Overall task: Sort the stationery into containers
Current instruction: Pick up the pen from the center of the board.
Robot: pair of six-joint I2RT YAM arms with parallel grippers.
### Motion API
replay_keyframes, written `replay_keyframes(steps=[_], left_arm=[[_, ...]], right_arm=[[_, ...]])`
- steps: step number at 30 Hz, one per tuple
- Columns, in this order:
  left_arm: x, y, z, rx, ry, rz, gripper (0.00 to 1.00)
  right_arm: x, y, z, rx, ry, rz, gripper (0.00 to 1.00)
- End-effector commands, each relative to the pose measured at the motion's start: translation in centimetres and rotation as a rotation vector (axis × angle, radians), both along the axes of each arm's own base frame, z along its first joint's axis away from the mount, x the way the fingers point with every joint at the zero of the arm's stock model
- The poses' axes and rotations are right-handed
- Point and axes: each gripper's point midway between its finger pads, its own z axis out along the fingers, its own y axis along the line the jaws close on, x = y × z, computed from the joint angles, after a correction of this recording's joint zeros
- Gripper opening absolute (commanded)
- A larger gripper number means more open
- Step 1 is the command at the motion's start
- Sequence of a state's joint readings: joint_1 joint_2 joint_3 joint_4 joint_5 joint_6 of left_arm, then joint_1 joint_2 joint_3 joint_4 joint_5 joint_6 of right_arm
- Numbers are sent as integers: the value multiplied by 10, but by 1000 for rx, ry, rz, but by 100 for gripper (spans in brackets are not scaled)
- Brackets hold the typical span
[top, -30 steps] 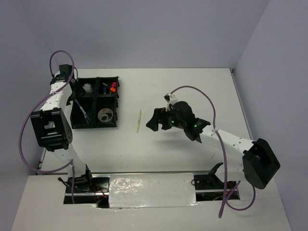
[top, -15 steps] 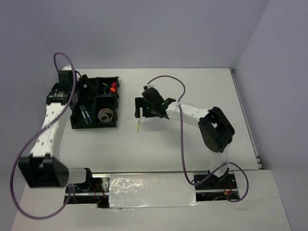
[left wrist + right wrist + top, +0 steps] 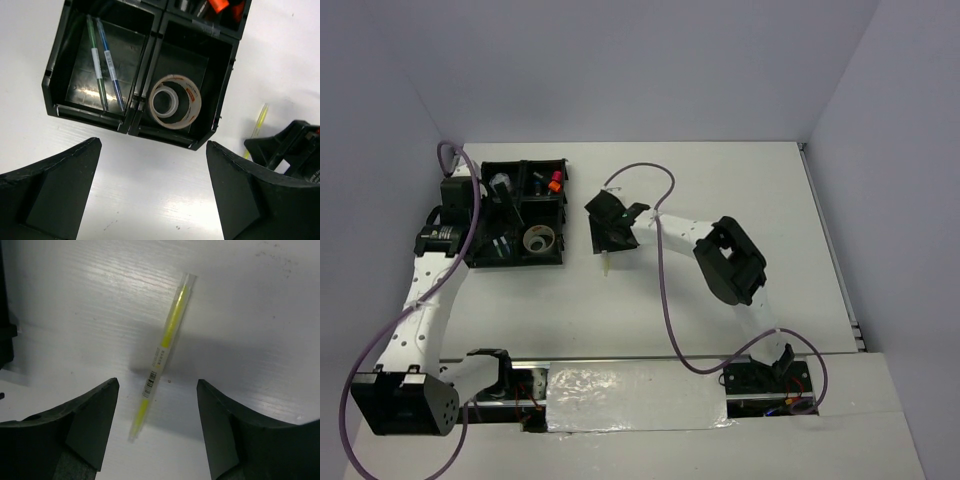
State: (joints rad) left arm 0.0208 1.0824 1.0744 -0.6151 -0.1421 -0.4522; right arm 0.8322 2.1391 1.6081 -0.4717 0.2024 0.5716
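A yellow pen (image 3: 162, 352) lies loose on the white table, its tip showing below the gripper from above (image 3: 607, 266). My right gripper (image 3: 157, 385) (image 3: 610, 228) hangs over it, open, with the pen's lower end between the fingers and touching neither. The black four-compartment tray (image 3: 562, 215) (image 3: 149, 75) sits at the far left. It holds a green and a blue pen (image 3: 102, 65), a clear tape roll (image 3: 175, 101) and orange-capped highlighters (image 3: 220, 5). My left gripper (image 3: 154, 145) (image 3: 498, 215) is wide open and empty, above the tray's near edge.
The right arm's purple cable (image 3: 665, 250) loops across the table's middle. The left arm's cable (image 3: 455, 160) arches by the tray's far left corner. Walls close the table at the back and both sides.
My right gripper has come down and slightly left to sit over the yellow pen, its fingers narrowing a little. My left gripper has opened wide and pulled back toward the tray's near edge.
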Motion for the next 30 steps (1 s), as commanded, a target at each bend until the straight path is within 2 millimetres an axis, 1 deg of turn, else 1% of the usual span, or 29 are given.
replay_keyframes(steps=[1,2,3,4,5,6,8,9,12,13,14,15,16,17,18,19,20,21,22,23,24,25,26,27,28,29,30], left_arm=[[6,-5,11,-6,-57,-45,99],[6,-7,12,-7,-62,-53,99],[5,-8,13,-12,-72,-59,99],[4,-9,13,-13,-73,-63,99],[3,-10,14,-15,-79,-71,99],[3,-10,15,-16,-82,-75,99],[3,-11,15,-17,-84,-81,99],[3,-12,15,-20,-84,-86,99],[3,-15,15,-27,-86,-100,99],[2,-16,15,-32,-89,-104,99],[2,-17,15,-33,-91,-107,99],[1,-18,13,-38,-85,-111,99],[1,-21,12,-49,-87,-122,99],[0,-22,12,-54,-92,-124,99],[-2,-27,7,-74,-84,-143,99],[-1,-36,8,-111,-96,-178,99],[-3,-42,7,-137,-101,-201,99],[-5,-48,0,-172,-89,-217,99],[-6,-56,-2,-205,-91,-246,99],[-9,-72,-5,-276,-90,-300,99],[-10,-82,-7,-306,-93,-345,99],[-12,-93,-6,-368,-93,-372,99],[-16,-115,-5,-443,-108,-465,99],[-18,-129,-1,-508,-111,-491,99],[-20,-140,2,-546,-120,-521,99],[-23,-157,6,-578,-142,-581,99],[-25,-165,10,-621,-143,-580,99]], right_arm=[[10,2,13,-110,-83,-66,68],[3,-8,-4,-197,-51,-71,65],[8,-3,4,-218,-85,-85,64],[7,-5,-1,-239,-72,-95,64],[4,-10,-10,-267,-51,-95,63],[1,-10,-14,-265,-38,-93,63],[0,-6,-18,-239,-39,-91,61],[-2,-10,-21,-236,-30,-96,60],[-6,-9,-26,-220,-15,-96,55],[-7,-9,-29,-216,-1,-95,50],[-10,-8,-31,-212,9,-89,35],[-13,-10,-35,-210,23,-87,26],[-13,-7,-36,-191,24,-85,17],[-17,-3,-37,-168,39,-70,4],[-23,-8,-43,-167,57,-65,0],[-20,0,-32,-114,36,-61,0],[-29,-2,-36,-90,67,-38,0],[-31,0,-30,-60,57,-18,0],[-25,10,3,29,-10,-9,0],[-35,4,3,36,-10,19,0],[-38,6,16,76,-35,39,0],[-35,16,35,153,-91,65,0],[-50,15,58,220,-111,118,0],[-55,19,71,272,-127,149,0],[-58,28,108,383,-192,190,0],[-75,30,108,433,-164,254,0],[-78,36,125,497,-191,283,0]])
